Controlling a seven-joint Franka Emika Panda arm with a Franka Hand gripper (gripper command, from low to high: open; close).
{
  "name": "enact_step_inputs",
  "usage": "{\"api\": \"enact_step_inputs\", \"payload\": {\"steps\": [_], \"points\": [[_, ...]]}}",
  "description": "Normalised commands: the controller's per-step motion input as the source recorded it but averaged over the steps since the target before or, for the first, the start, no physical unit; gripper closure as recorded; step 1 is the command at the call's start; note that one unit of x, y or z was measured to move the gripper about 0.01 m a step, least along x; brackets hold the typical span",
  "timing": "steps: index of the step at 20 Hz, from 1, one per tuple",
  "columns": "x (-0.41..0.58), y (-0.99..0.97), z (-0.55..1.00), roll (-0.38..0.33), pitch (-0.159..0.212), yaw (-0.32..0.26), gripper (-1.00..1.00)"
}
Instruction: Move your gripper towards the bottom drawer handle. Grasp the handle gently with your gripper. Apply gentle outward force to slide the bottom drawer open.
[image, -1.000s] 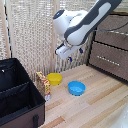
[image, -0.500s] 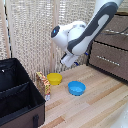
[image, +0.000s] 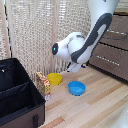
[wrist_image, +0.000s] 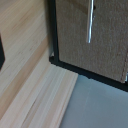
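Exterior view: white arm (image: 92, 35) comes down from the top edge, bends at a dark-banded joint, and ends low over the wood floor (image: 95, 107), near the screen (image: 35, 30). The gripper (image: 75, 66) sits at the arm's lower end, blurred; its fingers are apart. It is held off the floor, beyond the blue bowl (image: 76, 88), toward the dresser. A dark brown dresser stands at the exterior view's right edge; the bottom drawer (image: 107, 60) is closed, its handle (image: 104, 58) a thin pale bar on the front. The gripper is well apart from the handle. Black case (image: 17, 97) lies open at the lower left corner, a small carton (image: 44, 85) just beside it.

Wrist view: a brown panel in a black frame with a thin silver bar (wrist_image: 90, 20), over wood floor. No fingers visible.
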Motion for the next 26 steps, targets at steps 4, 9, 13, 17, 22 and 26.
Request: {"api": "enact_step_inputs", "payload": {"steps": [4,9,13,17,22,26], "points": [[0.000,-0.53,0.00,-0.120,-0.010,0.201,-1.00],[-0.016,-0.39,0.00,-0.111,-0.003,0.259,-1.00],[-0.213,-0.62,-0.02,-0.132,0.000,0.136,-1.00],[-0.264,-0.66,-0.04,-0.128,-0.005,0.121,-1.00],[-0.242,-0.69,-0.04,-0.122,-0.036,0.125,-1.00],[-0.079,-0.75,-0.02,-0.156,-0.050,0.094,-1.00]]}}
